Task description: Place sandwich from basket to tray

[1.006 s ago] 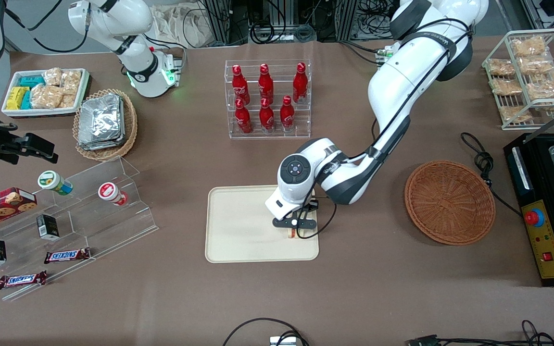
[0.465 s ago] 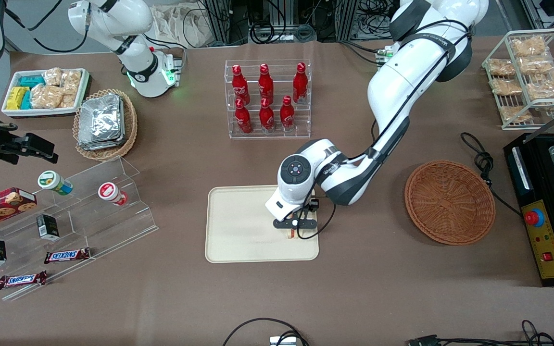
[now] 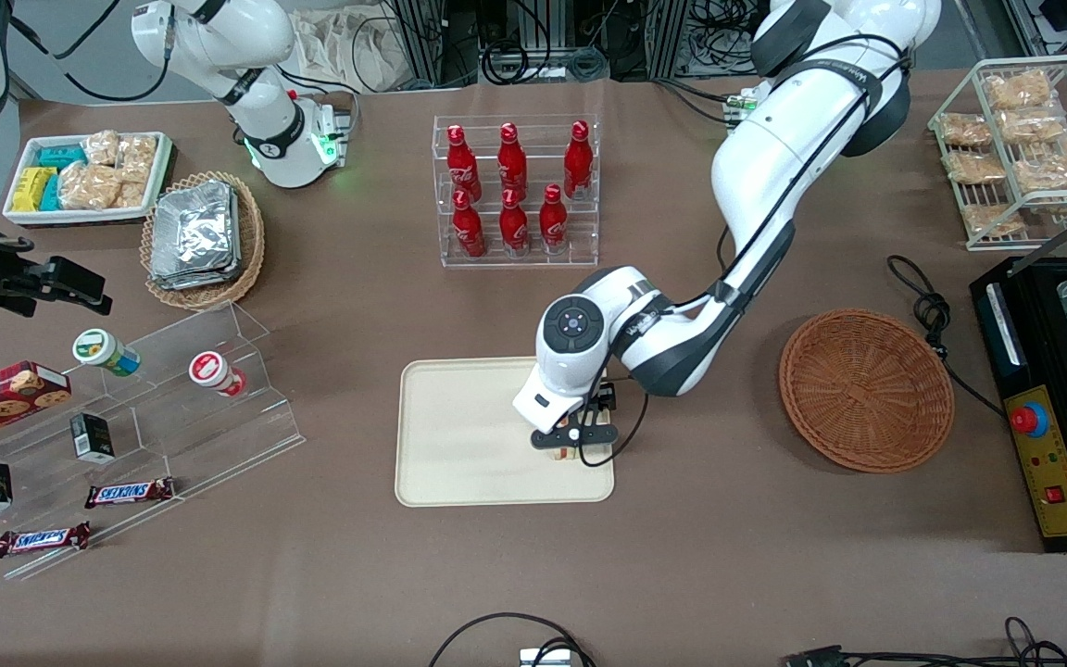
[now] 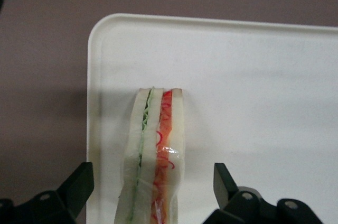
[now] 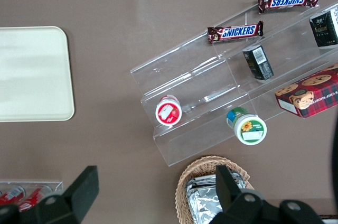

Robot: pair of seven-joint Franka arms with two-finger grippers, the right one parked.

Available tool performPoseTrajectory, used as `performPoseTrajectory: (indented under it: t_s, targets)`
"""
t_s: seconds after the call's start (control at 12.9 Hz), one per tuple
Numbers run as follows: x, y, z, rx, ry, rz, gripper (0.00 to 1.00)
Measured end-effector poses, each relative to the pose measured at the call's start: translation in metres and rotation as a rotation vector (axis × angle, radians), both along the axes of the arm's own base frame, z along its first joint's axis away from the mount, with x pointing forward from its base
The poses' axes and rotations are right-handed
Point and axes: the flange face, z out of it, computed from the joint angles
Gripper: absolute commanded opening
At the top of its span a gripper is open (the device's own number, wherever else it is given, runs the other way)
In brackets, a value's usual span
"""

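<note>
The sandwich (image 4: 156, 150), a clear-wrapped white wedge with green and red-orange filling, stands on its edge on the cream tray (image 4: 253, 102), close to a rounded corner. My left gripper (image 4: 152, 179) is open astride it, one black finger (image 4: 79, 182) on each flank with a gap on both sides. In the front view the gripper (image 3: 572, 441) hangs over the tray (image 3: 469, 435) at its edge toward the working arm's end, and only a sliver of the sandwich (image 3: 567, 453) shows under it. The reddish-brown basket (image 3: 865, 389) holds nothing.
A clear rack of red bottles (image 3: 515, 190) stands farther from the front camera than the tray. A stepped acrylic display (image 3: 172, 408) with snacks lies toward the parked arm's end. A black appliance (image 3: 1052, 398) and a cable (image 3: 927, 310) sit beside the basket.
The wrist has shifted slightly toward the working arm's end of the table. The sandwich stays at the same spot on the tray.
</note>
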Motion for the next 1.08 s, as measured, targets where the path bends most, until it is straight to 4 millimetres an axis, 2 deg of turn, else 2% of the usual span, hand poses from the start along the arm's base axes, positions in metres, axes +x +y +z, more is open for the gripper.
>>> performPoseTrajectory:
  t_s: [0.15,0.54,0.77,0.93,1.08]
  targets:
    - [0.011,0.016,0.035,0.028,-0.014,0.061,1.00]
    - [0.034,0.083,0.143,0.095,-0.072,0.173,1.00]
    - [0.046,0.135,0.191,0.139,-0.089,0.255,1.00]
    - [0.055,0.178,0.221,0.164,-0.099,0.305,1.00]
    - [0.061,0.215,0.242,0.185,-0.096,0.300,1.00]
